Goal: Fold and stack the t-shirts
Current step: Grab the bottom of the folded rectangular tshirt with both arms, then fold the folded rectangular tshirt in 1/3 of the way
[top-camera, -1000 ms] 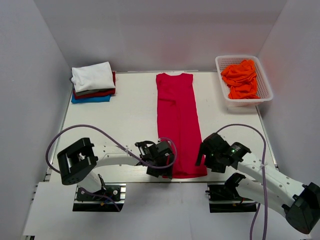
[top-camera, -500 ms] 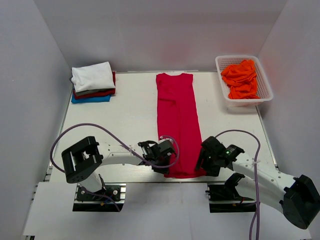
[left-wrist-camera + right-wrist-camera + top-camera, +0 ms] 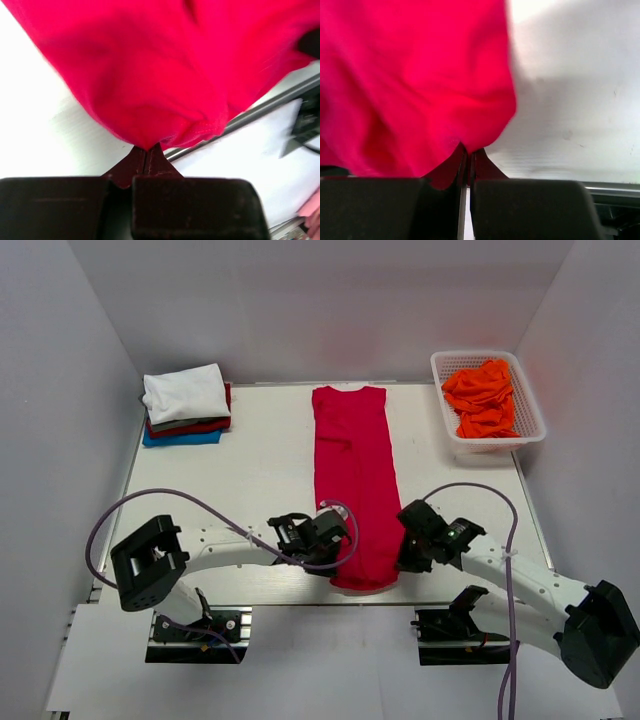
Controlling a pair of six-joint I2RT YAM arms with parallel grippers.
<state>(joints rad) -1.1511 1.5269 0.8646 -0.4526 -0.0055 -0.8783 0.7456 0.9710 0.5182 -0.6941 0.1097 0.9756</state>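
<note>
A crimson-red t-shirt [image 3: 352, 465], folded into a long narrow strip, lies down the middle of the table, its neck at the far end. My left gripper [image 3: 343, 552] is shut on the strip's near left corner [image 3: 150, 135]. The near right corner [image 3: 470, 140] is pinched in my right gripper [image 3: 400, 552], also shut. The near hem bunches and lifts between them. A stack of folded t-shirts [image 3: 186, 405], white on top of dark red and blue, sits at the far left. Orange t-shirts [image 3: 482, 395] fill a basket at the far right.
The white basket [image 3: 530, 425] stands at the far right corner. The table's near edge with its metal rail [image 3: 270, 102] runs just under the held hem. Grey walls close in on both sides.
Both grippers went from open to shut on the red t-shirt's near corners. They moved inward and slightly away from me, and the near hem has drawn up and narrowed.
</note>
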